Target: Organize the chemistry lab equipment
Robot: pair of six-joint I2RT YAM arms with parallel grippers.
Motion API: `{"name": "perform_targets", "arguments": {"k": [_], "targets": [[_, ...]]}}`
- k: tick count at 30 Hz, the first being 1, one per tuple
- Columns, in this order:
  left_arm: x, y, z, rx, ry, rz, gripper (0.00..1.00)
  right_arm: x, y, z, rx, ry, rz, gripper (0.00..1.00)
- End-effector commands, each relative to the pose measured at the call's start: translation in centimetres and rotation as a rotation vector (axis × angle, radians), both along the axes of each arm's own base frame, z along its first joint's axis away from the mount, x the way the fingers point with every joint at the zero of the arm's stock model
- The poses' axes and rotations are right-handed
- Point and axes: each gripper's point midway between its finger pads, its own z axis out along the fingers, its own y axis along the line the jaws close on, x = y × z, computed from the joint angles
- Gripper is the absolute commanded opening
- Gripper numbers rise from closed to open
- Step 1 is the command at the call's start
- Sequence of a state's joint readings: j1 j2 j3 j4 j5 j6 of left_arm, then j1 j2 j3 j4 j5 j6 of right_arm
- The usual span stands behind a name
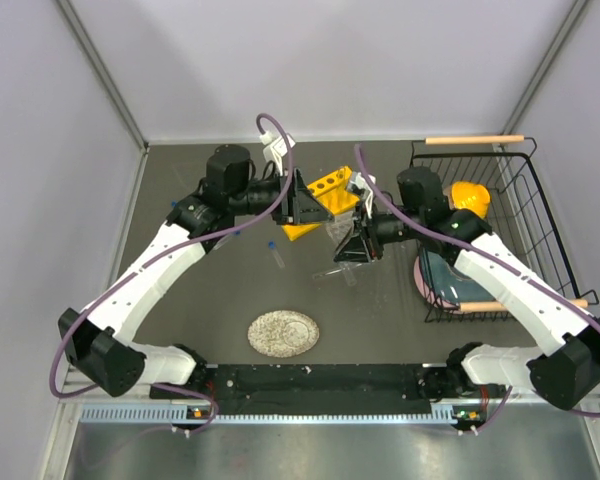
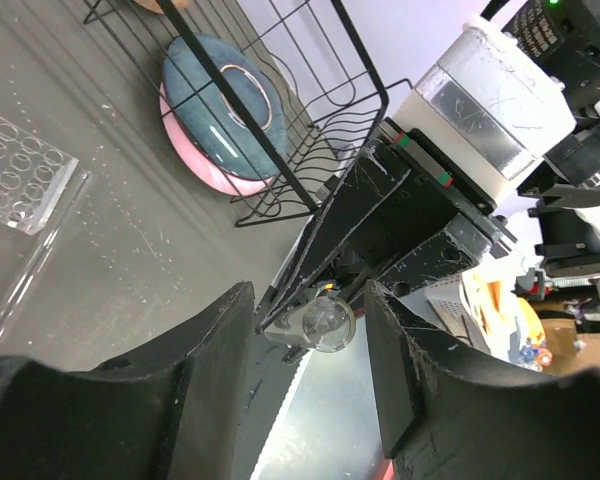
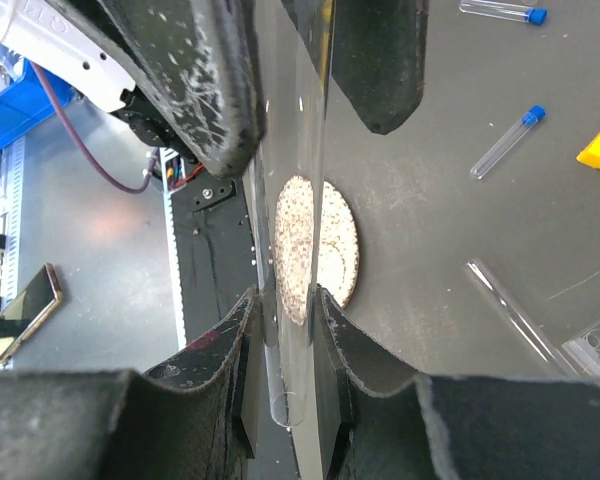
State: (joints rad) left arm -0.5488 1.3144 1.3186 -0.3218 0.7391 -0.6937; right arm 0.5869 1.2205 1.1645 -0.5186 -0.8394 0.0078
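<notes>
Glass tube [image 3: 290, 360] near yellow rack [image 1: 330, 188], basket [image 2: 310, 140]

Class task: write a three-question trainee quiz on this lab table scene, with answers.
1. True or false: the right end effector grips a glass tube.
2. The plate is: A square; B round; C triangular.
3. Fill in: the loose vials have ___ caps.
Key: 1 true; 2 B; 3 blue.

Robot lab — walled test table [image 1: 380, 310]
</notes>
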Motion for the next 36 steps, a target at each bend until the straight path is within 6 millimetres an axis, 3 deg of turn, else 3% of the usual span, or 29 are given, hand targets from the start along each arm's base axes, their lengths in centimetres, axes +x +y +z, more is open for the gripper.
{"name": "perform_targets", "arguments": {"k": [1, 12, 16, 20, 21, 25, 28, 31, 36], "targets": [[0.2, -0.3, 0.7, 0.046, -0.078, 0.008, 0.52, -0.6, 0.5, 0.3, 0.017, -0.039, 0.049, 0.17], [0.0, 0.1, -0.5, 0.182, -0.114, 0.029, 0.34, -0.4, 0.6, 0.1, 0.006, -0.038, 0.051, 0.17], [-0.4, 0.0, -0.3, 0.193, -0.128, 0.019, 0.15, -0.3, 0.6, -0.1, -0.002, -0.039, 0.044, 0.18], [-0.7, 0.2, -0.3, 0.195, -0.125, 0.013, 0.06, -0.3, 0.6, 0.1, -0.003, -0.055, 0.05, 0.23], [-0.8, 0.3, -0.4, 0.196, -0.125, 0.015, 0.05, -0.2, 0.6, 0.1, -0.004, -0.058, 0.049, 0.26], [-0.6, 1.0, -0.8, 0.215, -0.138, 0.062, 0.04, 0.2, 0.2, 0.4, -0.024, -0.098, 0.028, 0.66], [-0.1, 1.8, -0.9, 0.223, -0.157, 0.116, 0.03, 0.3, -0.4, 0.6, -0.045, -0.154, 0.022, 0.81], [0.9, 2.8, -1.1, 0.251, -0.189, 0.18, 0.03, 0.4, -1.6, 0.7, -0.086, -0.26, 0.052, 0.91], [3.2, 3.7, -1.5, 0.307, -0.259, 0.272, 0.03, 2.4, -5.7, 3.4, -0.086, -0.415, -0.032, 0.98]]}}
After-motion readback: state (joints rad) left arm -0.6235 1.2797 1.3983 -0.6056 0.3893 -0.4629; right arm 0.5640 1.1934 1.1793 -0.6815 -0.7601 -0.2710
